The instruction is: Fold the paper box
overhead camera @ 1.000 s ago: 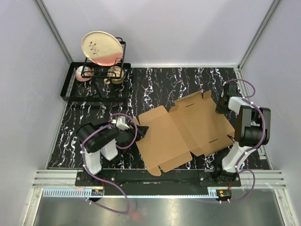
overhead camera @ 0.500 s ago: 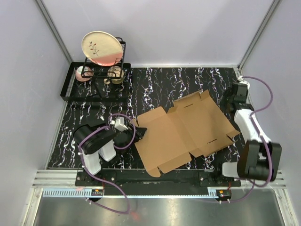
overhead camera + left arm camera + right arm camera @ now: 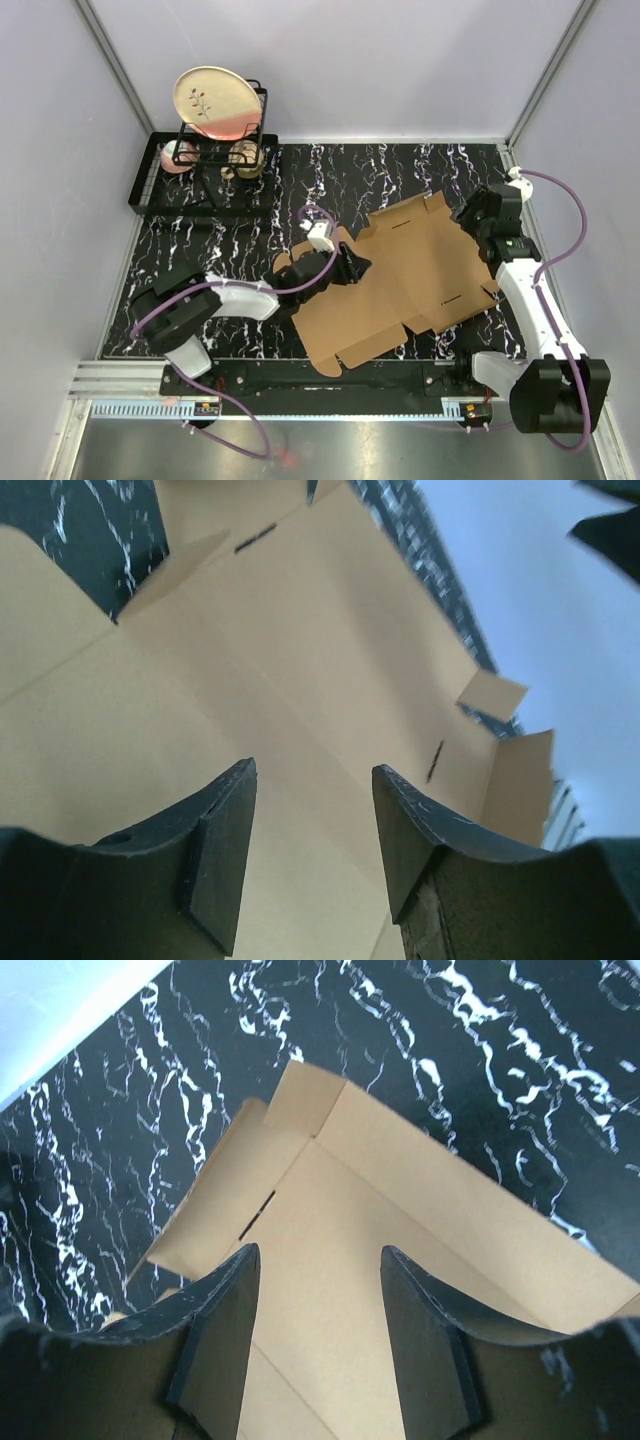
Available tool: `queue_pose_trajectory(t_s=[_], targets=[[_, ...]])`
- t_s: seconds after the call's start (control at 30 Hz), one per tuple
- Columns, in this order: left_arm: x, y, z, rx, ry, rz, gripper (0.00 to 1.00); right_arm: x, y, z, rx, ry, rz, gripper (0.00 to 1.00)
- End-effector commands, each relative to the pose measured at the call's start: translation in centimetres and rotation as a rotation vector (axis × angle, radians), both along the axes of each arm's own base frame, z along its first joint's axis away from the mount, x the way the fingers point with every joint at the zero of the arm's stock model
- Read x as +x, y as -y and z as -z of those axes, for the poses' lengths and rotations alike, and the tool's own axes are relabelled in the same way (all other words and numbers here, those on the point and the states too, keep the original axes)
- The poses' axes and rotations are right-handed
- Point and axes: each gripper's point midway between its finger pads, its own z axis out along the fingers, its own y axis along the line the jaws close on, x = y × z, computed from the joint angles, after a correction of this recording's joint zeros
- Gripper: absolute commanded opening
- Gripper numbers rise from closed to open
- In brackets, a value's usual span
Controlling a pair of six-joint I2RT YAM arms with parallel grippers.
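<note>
Far left: dish rack (image 3: 205,165) holding a plate (image 3: 215,100). Next, left gripper (image 3: 352,270) over left panel of the paper box (image 3: 410,270), jaws apart, nothing between. Box lies unfolded centre-right on table (image 3: 330,175). right gripper (image 3: 467,217) over its far-right edge, jaws apart, empty.

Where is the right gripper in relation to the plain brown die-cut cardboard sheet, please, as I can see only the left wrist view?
Observer: The right gripper is at the far right edge of the paper box, that plain brown die-cut cardboard sheet, jaws apart with nothing between them.
Operator: Thank you. Where over the sheet is my left gripper?
Observer: The left gripper is above the left panel, close to the middle crease.
Operator: Is anything else nearby?
Observer: A black wire dish rack holding a cream round plate stands in the far left corner, apart from the sheet.
</note>
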Motion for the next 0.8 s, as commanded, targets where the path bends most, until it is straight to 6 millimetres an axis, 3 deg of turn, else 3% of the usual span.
queue_pose_trajectory(t_s=[0.0, 0.1, 0.2, 0.33, 0.4, 0.47, 0.6, 0.7, 0.73, 0.77], targets=[[-2.0, 0.9, 8.0, 0.238, -0.187, 0.121, 0.53, -1.3, -2.0, -0.8, 0.046, 0.03, -0.025, 0.58], [-2.3, 0.9, 11.4, 0.307, -0.281, 0.114, 0.53, -1.9, -2.4, -0.8, 0.042, 0.02, -0.03, 0.59], [-2.6, -0.9, 14.7, 0.429, -0.367, 0.057, 0.53, -2.0, -2.3, -0.8, 0.013, -0.007, -0.021, 0.59], [-3.0, -5.2, 17.5, 0.484, -0.497, -0.075, 0.53, -2.1, -2.0, -1.0, -0.018, -0.009, -0.003, 0.6], [-3.0, -8.7, 18.8, 0.477, -0.579, -0.169, 0.53, -2.0, -1.8, -1.1, -0.019, -0.006, 0.009, 0.6], [-2.8, -11.5, 19.2, 0.468, -0.62, -0.239, 0.53, -1.8, -1.5, -0.7, -0.031, -0.02, 0.024, 0.6], [-4.8, -17.2, 18.8, 0.484, -0.638, -0.328, 0.53, -1.3, -0.5, 0.4, -0.06, -0.034, 0.08, 0.6], [-5.5, -19.0, 18.1, 0.471, -0.61, -0.343, 0.53, -0.2, 0.2, 1.2, -0.089, 0.008, 0.112, 0.61], [-5.6, -19.0, 17.9, 0.471, -0.602, -0.338, 0.53, 0.6, -0.4, 0.8, -0.079, 0.042, 0.082, 0.62], [-5.7, -19.0, 17.7, 0.473, -0.597, -0.325, 0.53, 1.1, -1.0, 1.7, -0.107, 0.01, 0.018, 0.62]])
